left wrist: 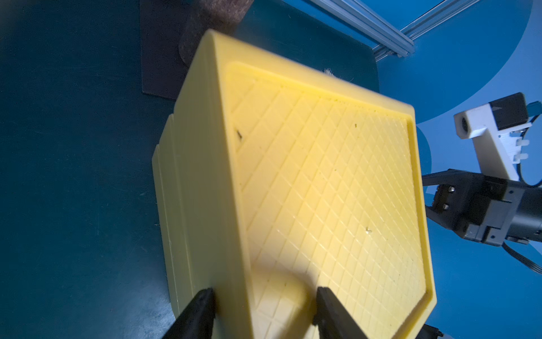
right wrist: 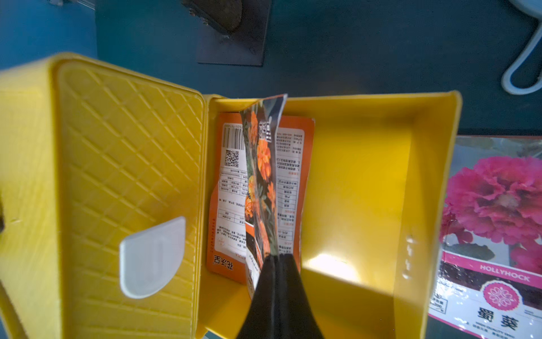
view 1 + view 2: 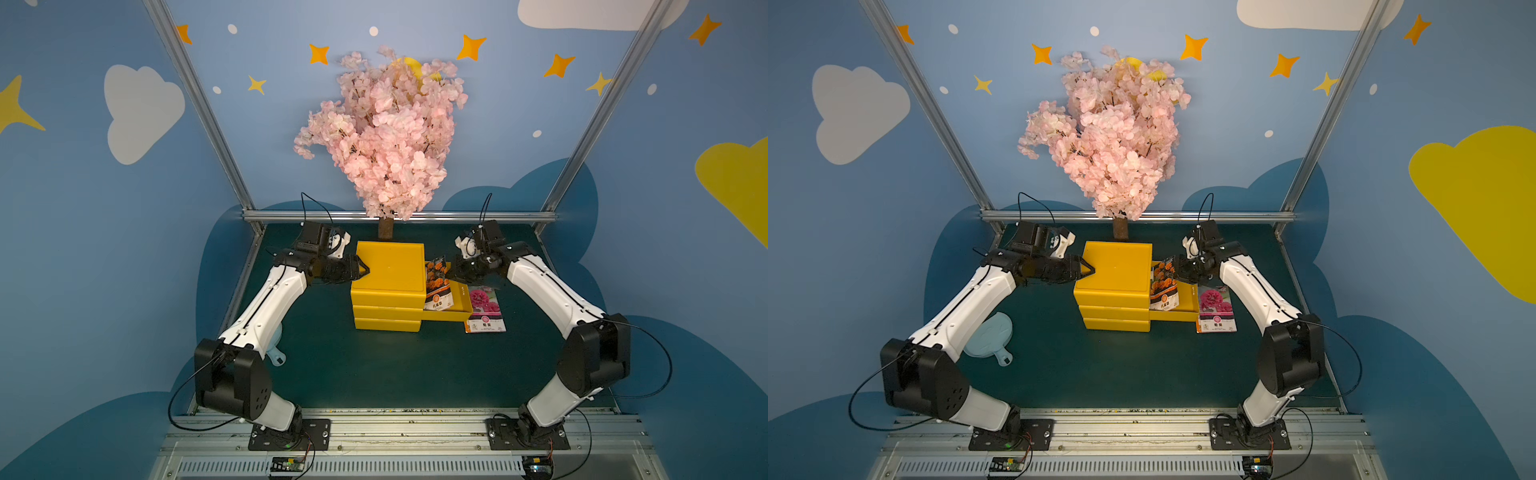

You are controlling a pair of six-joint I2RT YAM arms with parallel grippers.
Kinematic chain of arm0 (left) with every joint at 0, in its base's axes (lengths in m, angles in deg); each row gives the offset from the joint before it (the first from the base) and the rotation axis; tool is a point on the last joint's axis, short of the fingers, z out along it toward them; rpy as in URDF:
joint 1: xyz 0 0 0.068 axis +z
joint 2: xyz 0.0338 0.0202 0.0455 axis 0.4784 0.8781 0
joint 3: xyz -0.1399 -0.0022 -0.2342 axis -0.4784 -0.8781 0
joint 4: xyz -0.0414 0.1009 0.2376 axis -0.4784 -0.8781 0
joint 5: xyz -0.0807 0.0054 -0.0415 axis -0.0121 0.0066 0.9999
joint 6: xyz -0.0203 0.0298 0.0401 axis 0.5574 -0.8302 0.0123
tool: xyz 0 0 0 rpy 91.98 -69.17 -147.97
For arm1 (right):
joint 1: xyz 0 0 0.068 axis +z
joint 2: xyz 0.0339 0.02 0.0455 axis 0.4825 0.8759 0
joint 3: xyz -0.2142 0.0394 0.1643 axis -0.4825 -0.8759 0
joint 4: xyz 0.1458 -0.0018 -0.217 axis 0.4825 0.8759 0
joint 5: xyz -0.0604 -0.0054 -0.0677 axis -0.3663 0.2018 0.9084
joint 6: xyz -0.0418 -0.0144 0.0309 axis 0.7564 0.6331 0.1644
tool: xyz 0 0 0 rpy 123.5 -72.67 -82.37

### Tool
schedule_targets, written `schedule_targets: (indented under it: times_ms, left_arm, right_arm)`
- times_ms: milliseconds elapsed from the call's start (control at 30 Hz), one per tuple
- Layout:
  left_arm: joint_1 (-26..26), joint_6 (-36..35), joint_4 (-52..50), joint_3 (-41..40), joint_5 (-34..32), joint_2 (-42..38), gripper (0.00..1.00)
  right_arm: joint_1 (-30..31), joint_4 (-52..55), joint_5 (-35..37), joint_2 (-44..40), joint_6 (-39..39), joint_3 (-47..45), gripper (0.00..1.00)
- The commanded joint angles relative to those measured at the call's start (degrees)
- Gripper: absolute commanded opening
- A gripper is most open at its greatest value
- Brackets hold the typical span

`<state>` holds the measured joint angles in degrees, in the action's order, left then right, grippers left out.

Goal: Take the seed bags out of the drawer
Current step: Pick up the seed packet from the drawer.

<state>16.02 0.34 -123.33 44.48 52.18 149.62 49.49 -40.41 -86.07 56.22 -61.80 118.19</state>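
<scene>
So, mid-extraction on one packet. The right gripper [image 2: 277,264] has its fingers pressed together on one long side edge of the orange-flower seed bag [image 2: 261,176]. The bag hangs edge-on over the open drawer [image 2: 352,190], and in both top views its lower end looks to sit inside the drawer walls, so I'd say it's not clear yet.

A second seed bag [image 2: 227,190] lies flat in the drawer, back side up, tight against the cabinet [image 3: 390,266] and directly under the held one. The magenta seed bag [image 3: 484,309] is already out on the table [image 3: 374,374], just beside the drawer's outer wall.

The left gripper [image 3: 365,268] clamps the cabinet's top edge, one finger on the lid and one on the side wall. It reads as bracing.

Next move: lift straight up until the bag clears the wall, then carry it outward and drop it near the magenta one. It's a side-edge pinch on glossy film, so it may swing or slip. The flat bag will be harder and needs a fingertip under an edge.
</scene>
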Motion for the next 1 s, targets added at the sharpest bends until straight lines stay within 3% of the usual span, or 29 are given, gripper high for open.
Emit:
schedule_targets:
  times_ms: [0,533,967]
  left_arm:
    - [-0.8,-0.9,-4.4,-0.6,-1.2,2.7,0.57]
    - [-0.8,-0.9,-5.0,0.0,-1.3,2.6,0.57]
    - [-0.8,-1.4,-5.0,0.9,-0.5,3.3,0.57]
  right_arm:
    - [-1.3,-1.2,-3.2,-3.0,-1.4,2.5,0.0]
    - [-5.7,-0.3,-4.6,-5.9,-0.1,2.4,0.0]
    - [-21.0,-0.2,0.7,-20.0,7.3,-2.8,0.0]
